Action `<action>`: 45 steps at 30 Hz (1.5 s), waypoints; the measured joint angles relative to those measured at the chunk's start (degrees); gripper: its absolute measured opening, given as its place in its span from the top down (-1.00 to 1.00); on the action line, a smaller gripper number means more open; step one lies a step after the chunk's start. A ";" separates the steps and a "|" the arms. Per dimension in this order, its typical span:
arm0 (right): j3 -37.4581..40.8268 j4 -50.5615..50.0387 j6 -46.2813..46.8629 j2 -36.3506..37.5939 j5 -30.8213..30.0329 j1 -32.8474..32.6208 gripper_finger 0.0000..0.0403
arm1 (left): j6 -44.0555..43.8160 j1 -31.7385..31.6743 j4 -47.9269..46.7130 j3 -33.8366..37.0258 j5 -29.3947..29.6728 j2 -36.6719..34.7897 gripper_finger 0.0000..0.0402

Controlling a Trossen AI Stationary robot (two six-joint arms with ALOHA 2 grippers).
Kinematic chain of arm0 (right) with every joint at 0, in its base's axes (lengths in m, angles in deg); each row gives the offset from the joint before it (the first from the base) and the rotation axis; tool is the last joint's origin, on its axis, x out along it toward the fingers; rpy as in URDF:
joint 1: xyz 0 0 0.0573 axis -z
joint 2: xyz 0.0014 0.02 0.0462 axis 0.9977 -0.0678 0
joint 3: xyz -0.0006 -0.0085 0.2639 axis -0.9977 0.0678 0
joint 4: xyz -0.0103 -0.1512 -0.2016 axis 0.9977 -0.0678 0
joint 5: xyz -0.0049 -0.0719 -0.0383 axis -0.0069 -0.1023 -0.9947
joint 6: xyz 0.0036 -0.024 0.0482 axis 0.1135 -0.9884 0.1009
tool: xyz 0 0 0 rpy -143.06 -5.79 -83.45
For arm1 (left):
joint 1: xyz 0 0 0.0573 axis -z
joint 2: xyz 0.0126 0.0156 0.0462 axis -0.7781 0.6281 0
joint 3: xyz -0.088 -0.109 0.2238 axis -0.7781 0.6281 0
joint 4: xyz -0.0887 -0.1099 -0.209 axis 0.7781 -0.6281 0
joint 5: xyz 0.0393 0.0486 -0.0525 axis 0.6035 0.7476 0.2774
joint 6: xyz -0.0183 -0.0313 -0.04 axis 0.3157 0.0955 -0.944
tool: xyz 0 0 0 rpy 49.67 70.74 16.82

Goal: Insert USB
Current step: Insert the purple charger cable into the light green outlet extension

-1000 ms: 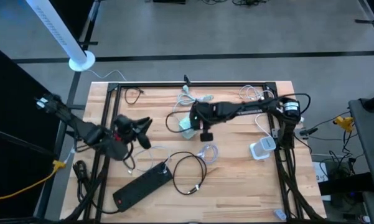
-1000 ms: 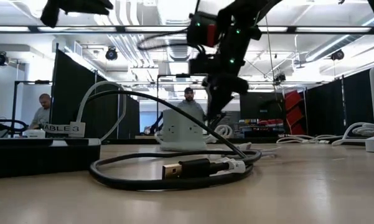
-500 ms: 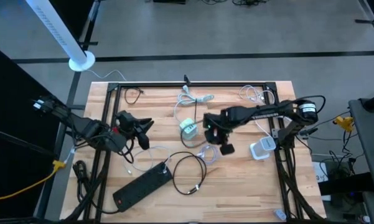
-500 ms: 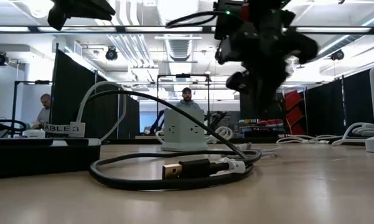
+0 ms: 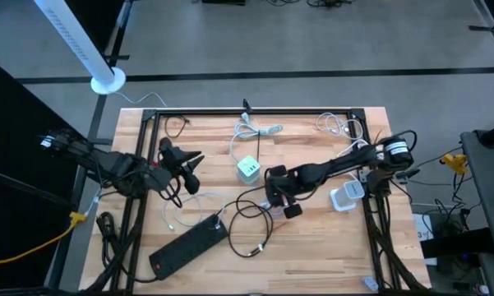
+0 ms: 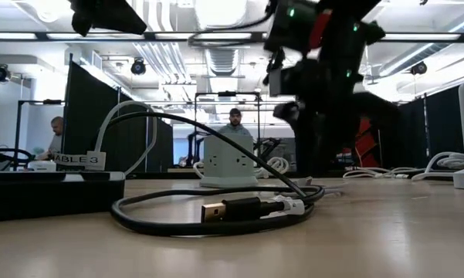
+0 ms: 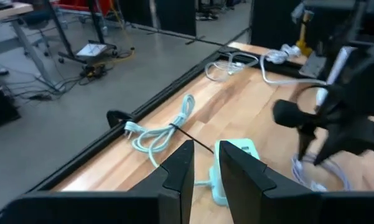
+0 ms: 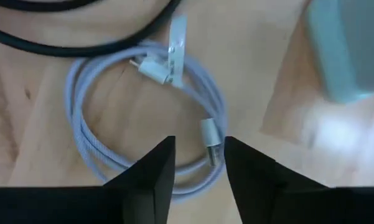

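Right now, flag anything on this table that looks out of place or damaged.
Nothing looks damaged or spilled. Cables lie in loose coils around the mint USB hub, and a black power strip sits askew near the front. The right gripper hangs open over a pale coiled cable.

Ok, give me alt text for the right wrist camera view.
The right gripper, fingers parted, hovers just above a coiled pale cable on the wooden table, its metal plug between the fingertips. A black cable and a pale green charger lie nearby.
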 joint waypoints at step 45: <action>-24.86 -20.76 5.58 19.23 24.87 29.03 0.95 | 9.61 -28.46 46.49 -7.93 -51.28 23.05 0.44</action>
